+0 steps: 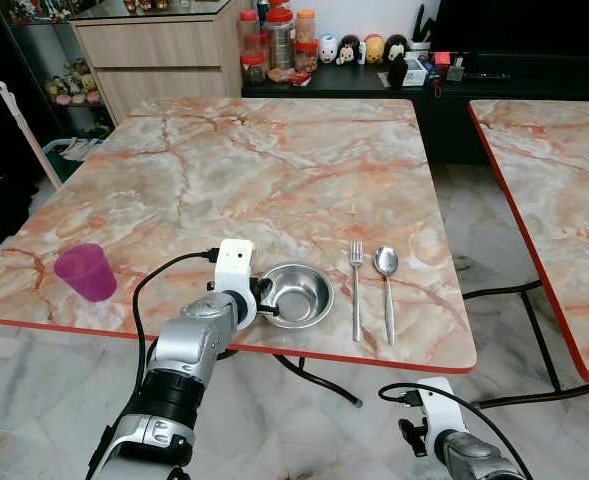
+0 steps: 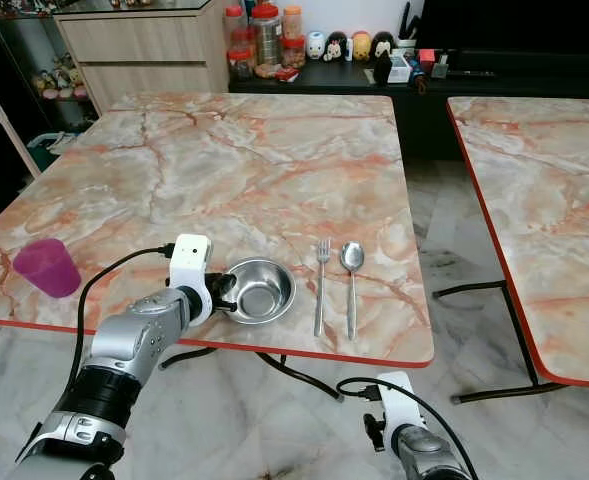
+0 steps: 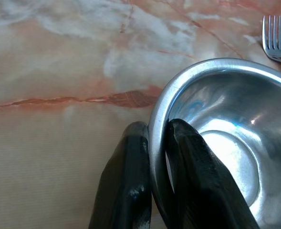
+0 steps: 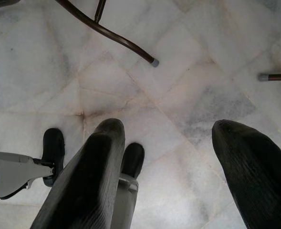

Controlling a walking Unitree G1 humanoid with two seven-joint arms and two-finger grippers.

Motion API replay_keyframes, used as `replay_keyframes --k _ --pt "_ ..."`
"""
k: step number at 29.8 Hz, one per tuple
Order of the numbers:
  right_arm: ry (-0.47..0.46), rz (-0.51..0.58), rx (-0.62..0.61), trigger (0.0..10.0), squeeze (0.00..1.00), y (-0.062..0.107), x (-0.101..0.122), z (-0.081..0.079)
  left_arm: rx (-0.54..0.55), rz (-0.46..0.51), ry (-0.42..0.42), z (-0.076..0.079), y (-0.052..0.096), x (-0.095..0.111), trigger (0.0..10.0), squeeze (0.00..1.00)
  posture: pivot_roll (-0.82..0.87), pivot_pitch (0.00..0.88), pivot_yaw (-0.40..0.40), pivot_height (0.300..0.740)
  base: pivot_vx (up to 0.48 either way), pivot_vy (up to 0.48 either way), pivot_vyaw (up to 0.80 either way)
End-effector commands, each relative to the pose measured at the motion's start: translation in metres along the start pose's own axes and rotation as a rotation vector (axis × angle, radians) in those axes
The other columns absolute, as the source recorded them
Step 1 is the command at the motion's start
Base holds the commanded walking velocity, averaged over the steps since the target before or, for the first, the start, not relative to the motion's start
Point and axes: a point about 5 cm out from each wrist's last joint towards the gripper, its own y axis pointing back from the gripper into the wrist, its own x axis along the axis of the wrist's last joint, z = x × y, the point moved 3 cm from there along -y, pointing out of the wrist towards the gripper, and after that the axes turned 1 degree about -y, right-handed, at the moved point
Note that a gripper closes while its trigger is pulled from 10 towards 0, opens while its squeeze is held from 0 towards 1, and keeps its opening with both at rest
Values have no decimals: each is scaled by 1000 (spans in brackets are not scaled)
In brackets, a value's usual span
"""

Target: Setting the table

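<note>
**Gripping the bowl by its rim**

Gripping the steel bowl [image 1: 296, 294] at its rim, our left gripper [image 3: 152, 186] has one black finger outside the wall and one inside, clamped on the thin edge at roughly the bowl's 9 o'clock. The bowl rests on the marble table [image 1: 274, 170], close to the near edge. We judge it light, rigid and slick: polished metal gives the pads little friction, so a rim pinch may let it pivot or slip if lifted fast. Keep it low, or slide it.

At the bowl's 3 o'clock lie a fork [image 1: 356, 290] and, just beyond it, a spoon [image 1: 387, 290], parallel and apart from the bowl. A purple cup [image 1: 85, 271] stands well apart at 9 o'clock.

Our right gripper [image 4: 169, 176] hangs idle over the floor, fingers spread.
</note>
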Motion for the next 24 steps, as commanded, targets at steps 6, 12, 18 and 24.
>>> replay_keyframes --k 6,12,18,24 --pt "-7 15 9 10000 0 -1 5 -3 49 49 47 -10 2 3 0 0 13 19 54 740 0 0 0" --pt "-8 17 8 10000 0 0 5 -2 31 181 187 -14 7 15 0 0 11 18 53 740 0 0 0" --pt "-7 18 8 10000 0 0 6 -2 42 361 308 -27 19 34 0 0 17 15 49 740 0 0 0" --pt "-7 21 9 10000 0 -1 7 -2 115 506 348 -48 38 40 0 0 22 13 47 740 0 0 0"
